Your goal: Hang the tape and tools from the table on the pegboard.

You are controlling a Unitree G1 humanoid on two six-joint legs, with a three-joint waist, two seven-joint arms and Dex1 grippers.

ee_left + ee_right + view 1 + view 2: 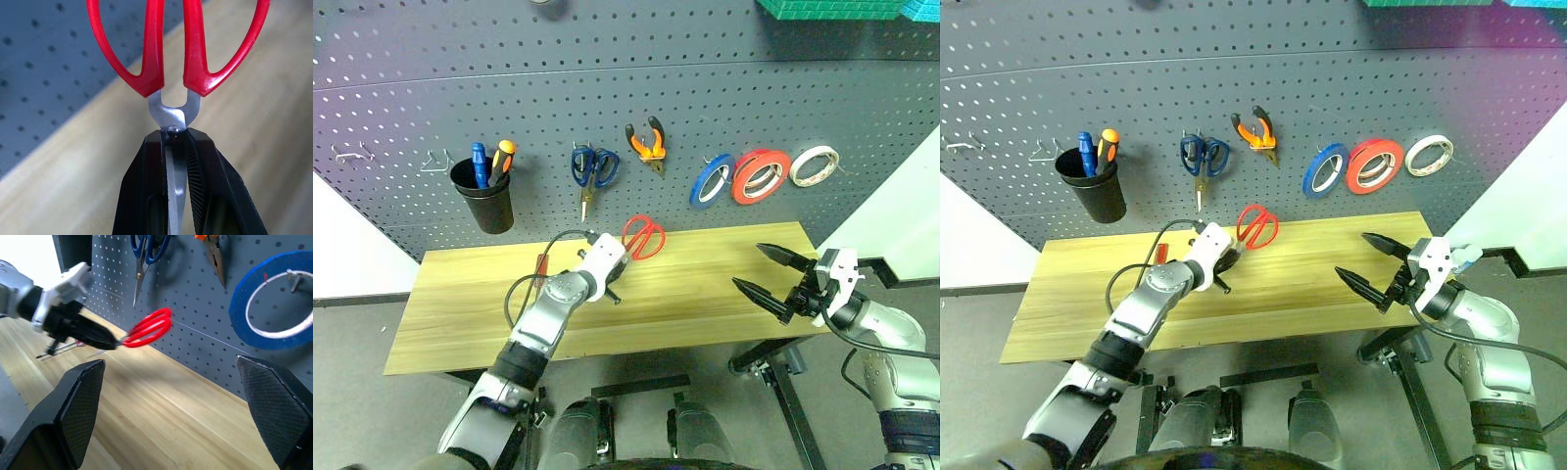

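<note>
Left wrist view shows the red-handled scissors (177, 54) pinched by their blades between the left gripper's (616, 285) 2 black fingers, handles raised above the table (470, 313) just in front of the pegboard (607, 88). Behind them, the orange-and-black pliers (648, 143) and bright red tape (762, 175) hang on hooks, a red-handled screwdriver (542, 266) lies on the wood, and the right gripper (770, 271) hovers spread wide, empty.

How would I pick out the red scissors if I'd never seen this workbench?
Start at the dark grey pegboard behind the wooden table. Just above the table's back edge, the robot's left claw holds the red scissors by the blades, handles pointing up towards the board. The other scissors, the blue scissors, hang on the board with their blades down.
</note>
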